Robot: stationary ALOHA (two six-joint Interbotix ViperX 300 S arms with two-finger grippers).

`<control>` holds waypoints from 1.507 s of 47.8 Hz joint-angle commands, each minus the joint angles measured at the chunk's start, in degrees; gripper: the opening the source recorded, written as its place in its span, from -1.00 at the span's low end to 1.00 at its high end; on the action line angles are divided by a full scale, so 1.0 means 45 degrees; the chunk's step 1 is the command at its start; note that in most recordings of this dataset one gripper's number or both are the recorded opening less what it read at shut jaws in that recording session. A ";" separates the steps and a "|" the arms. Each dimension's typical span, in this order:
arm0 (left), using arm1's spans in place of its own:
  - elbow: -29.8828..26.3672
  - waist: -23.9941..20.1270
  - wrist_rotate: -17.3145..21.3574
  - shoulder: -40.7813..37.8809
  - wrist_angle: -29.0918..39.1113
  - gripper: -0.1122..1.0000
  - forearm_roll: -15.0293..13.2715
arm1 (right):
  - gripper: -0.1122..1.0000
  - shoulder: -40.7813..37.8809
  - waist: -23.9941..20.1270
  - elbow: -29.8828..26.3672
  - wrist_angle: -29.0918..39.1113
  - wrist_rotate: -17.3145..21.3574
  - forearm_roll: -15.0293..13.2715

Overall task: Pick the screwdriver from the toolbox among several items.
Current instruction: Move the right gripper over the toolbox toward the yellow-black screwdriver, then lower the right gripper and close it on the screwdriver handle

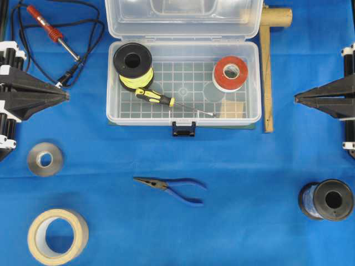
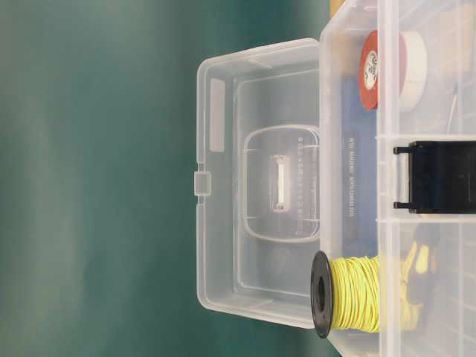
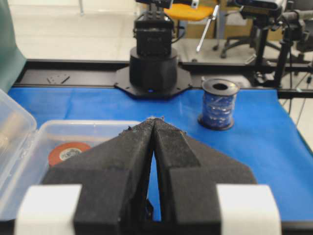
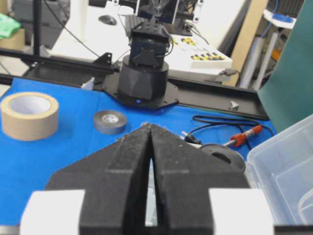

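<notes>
The screwdriver point(image 1: 156, 98), with a yellow-and-black handle and thin silver shaft, lies on the gridded floor of the open clear toolbox point(image 1: 113, 94). Beside it in the box are a yellow wire spool point(image 1: 133, 65), a red-and-white tape roll point(image 1: 230, 73) and a small tan block point(image 1: 232, 108). The table-level view shows the spool point(image 2: 349, 294), the tape roll point(image 2: 387, 69) and the box's dark latch point(image 2: 439, 177). My left gripper point(image 1: 66, 96) is shut and empty at the left edge, well left of the box. My right gripper point(image 1: 297, 98) is shut and empty, to the right of the box.
A red-handled soldering iron point(image 1: 51, 30) with black cord lies at the back left. A grey tape roll point(image 1: 45, 159) and a tan tape roll point(image 1: 57, 236) sit front left. Blue-handled pliers point(image 1: 173, 189) lie in front of the box. A dark blue spool point(image 1: 327, 200) stands front right. A wooden mallet point(image 1: 267, 72) lies right of the box.
</notes>
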State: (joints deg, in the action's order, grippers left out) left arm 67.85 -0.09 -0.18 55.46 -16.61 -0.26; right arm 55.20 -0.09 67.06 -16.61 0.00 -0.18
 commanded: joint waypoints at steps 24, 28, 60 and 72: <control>-0.0215 0.0098 0.0000 -0.0176 -0.0117 -0.80 -0.0371 | -0.80 -0.5703 0.1504 -0.6113 0.6602 0.3027 0.1191; -0.0215 0.0098 0.0000 -0.0176 -0.0137 -0.80 -0.0391 | -0.80 -0.6855 0.1836 -0.6973 0.7363 0.3262 0.1172; -0.0176 0.0098 0.0000 -0.0215 -0.0176 -0.80 -0.0391 | 0.52 -1.5293 0.2754 -1.2832 1.0957 0.3418 0.1270; -0.0156 0.0098 0.0000 -0.0215 -0.0195 -0.80 -0.0391 | 0.52 -1.7090 0.2734 -1.4180 1.1777 0.3398 0.1426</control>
State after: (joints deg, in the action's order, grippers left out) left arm 67.85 0.26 -0.35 54.93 -16.79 -1.93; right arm -21.97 12.13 5.71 36.04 15.38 5.98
